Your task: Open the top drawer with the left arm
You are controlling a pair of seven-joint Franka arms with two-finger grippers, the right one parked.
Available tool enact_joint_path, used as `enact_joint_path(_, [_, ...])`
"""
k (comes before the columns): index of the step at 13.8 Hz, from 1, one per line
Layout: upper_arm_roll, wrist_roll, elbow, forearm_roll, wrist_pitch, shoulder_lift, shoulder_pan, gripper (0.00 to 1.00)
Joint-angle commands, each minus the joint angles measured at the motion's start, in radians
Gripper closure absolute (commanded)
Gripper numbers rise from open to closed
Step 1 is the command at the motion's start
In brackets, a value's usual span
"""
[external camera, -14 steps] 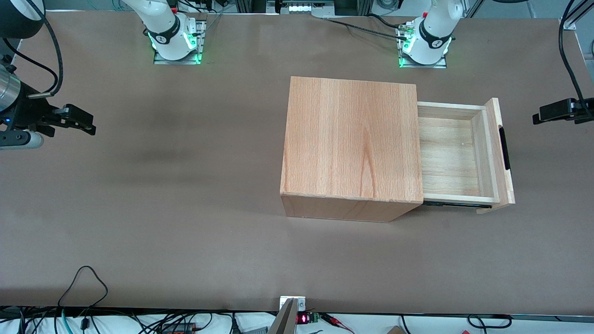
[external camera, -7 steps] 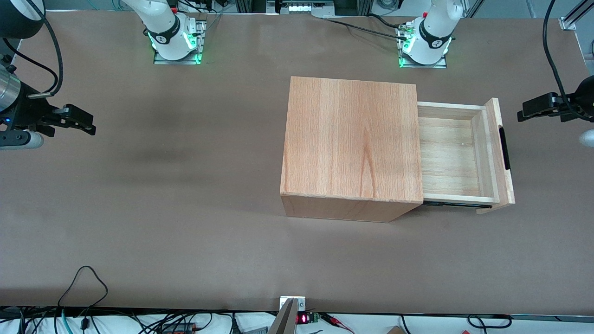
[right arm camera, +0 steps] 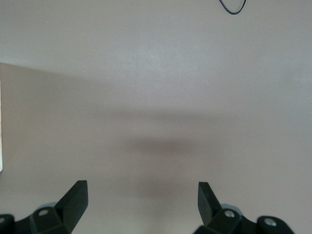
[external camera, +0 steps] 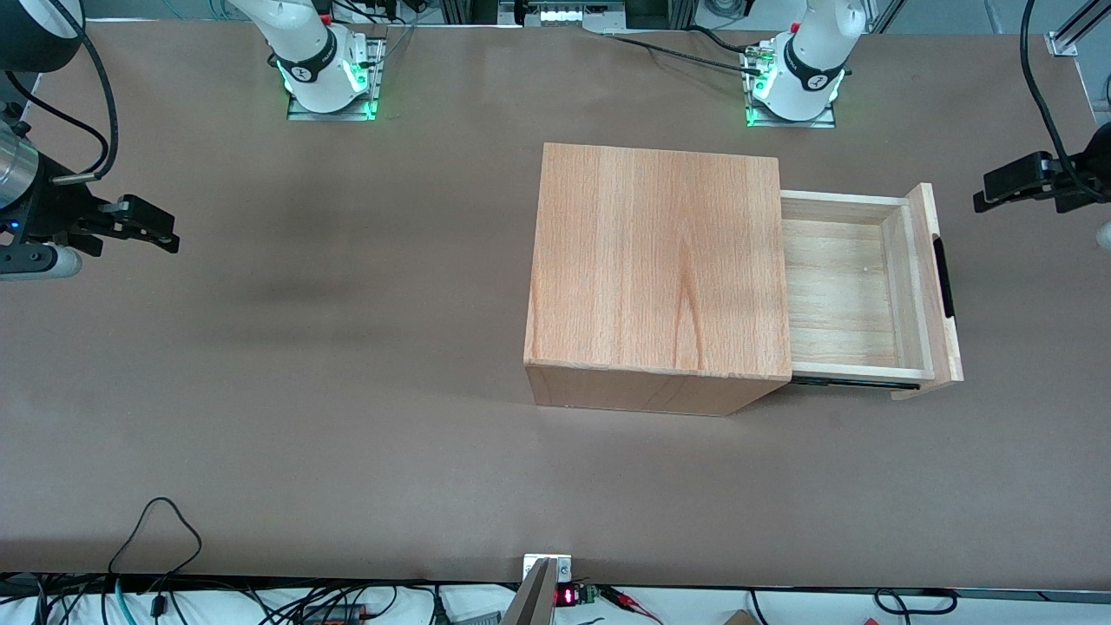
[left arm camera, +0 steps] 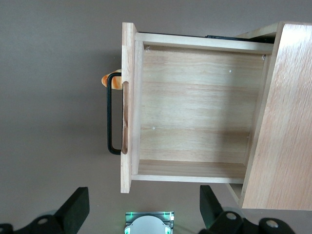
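Note:
The top drawer [external camera: 846, 291] stands pulled out of the wooden box body [external camera: 660, 269], its pale tray bare inside. Its front panel carries the thin black bar handle [external camera: 943, 278]. My left gripper [external camera: 989, 189] hangs above the table in front of the drawer's front panel, apart from it and a little farther from the front camera than the handle. In the left wrist view the drawer [left arm camera: 195, 112], its handle [left arm camera: 111, 114] and the box [left arm camera: 282, 122] show, with my gripper [left arm camera: 141, 209] open and empty; its fingers [left arm camera: 73, 207] stand wide apart, touching nothing.
The brown table [external camera: 347, 391] carries only the box and an orange object beside the drawer's front panel. The left arm's base [external camera: 798, 78] glows green, farther from the front camera than the box, and also shows in the wrist view [left arm camera: 148, 226]. Cables lie along the table's near edge [external camera: 156, 521].
My left gripper has shifted a little farther from the front camera, staying clear of the handle. The drawer has not moved.

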Motion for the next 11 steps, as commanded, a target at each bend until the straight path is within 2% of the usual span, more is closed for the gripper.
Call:
enact_joint_path(1, [-0.001,-0.007,-0.095,0.015,0.04,-0.07,0.002,0.0])
enact_joint_path(4, [-0.002,-0.005,-0.274,0.017,0.154,-0.183,0.006,0.0])
enact_joint_path(11, [0.001,0.008,-0.437,0.017,0.292,-0.276,0.016,0.0])
